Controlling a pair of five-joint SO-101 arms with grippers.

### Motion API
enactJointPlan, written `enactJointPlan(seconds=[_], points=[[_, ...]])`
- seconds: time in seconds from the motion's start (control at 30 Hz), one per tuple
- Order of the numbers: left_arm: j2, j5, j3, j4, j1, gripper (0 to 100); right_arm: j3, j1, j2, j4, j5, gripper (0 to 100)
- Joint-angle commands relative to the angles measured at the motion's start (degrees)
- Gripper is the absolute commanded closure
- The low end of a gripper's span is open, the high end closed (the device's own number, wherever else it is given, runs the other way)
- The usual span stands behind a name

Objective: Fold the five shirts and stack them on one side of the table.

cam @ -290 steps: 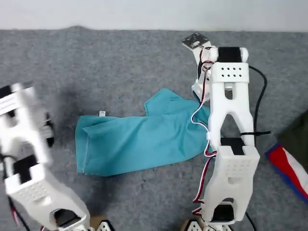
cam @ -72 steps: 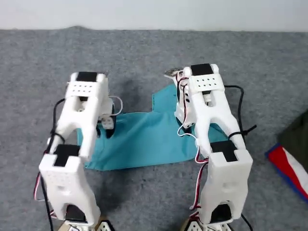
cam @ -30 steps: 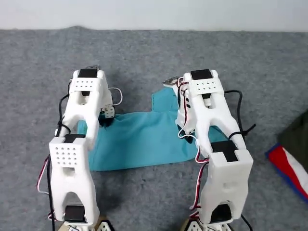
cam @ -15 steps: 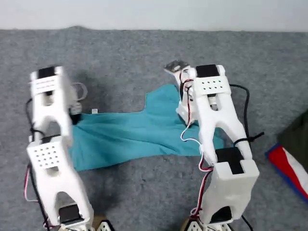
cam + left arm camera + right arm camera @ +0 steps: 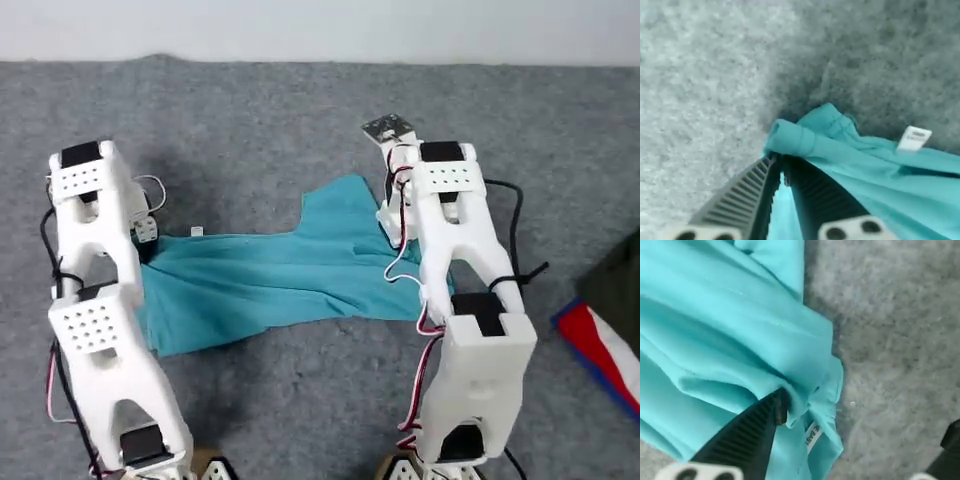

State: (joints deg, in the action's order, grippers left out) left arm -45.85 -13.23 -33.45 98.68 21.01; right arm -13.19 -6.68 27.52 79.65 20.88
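A soft teal fabric shirt (image 5: 270,285) is shown stretched across the grey carpeted bench (image 5: 300,120), pinched at one end: the left claw (image 5: 782,162) is closed on a rolled edge, the right claw (image 5: 782,407) is open beside a bunched corner. The cloth is judged light and limp, best held by its hems.

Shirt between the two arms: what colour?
The shirt is plain teal, with no pattern. It shows best in the high view.
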Motion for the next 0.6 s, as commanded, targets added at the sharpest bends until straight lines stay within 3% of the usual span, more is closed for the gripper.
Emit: enactJointPlan(seconds=[0.0,0.13,0.37,0.57], points=[[12.4,0.62,1.71,2.11,2.46,99,-5.98,-1.63,0.84,-1.1,-0.62,52.7],[24.53,0.88,6.11,2.11,4.66,99,-11.78,-4.0,6.37,-0.31,-0.62,52.7],[44.57,8.97,25.54,2.02,6.15,99,-24.88,-8.4,11.03,10.07,-0.62,52.7],[48.18,12.84,37.41,0.79,6.24,99,-30.86,-6.64,10.68,13.32,-0.62,52.7]])
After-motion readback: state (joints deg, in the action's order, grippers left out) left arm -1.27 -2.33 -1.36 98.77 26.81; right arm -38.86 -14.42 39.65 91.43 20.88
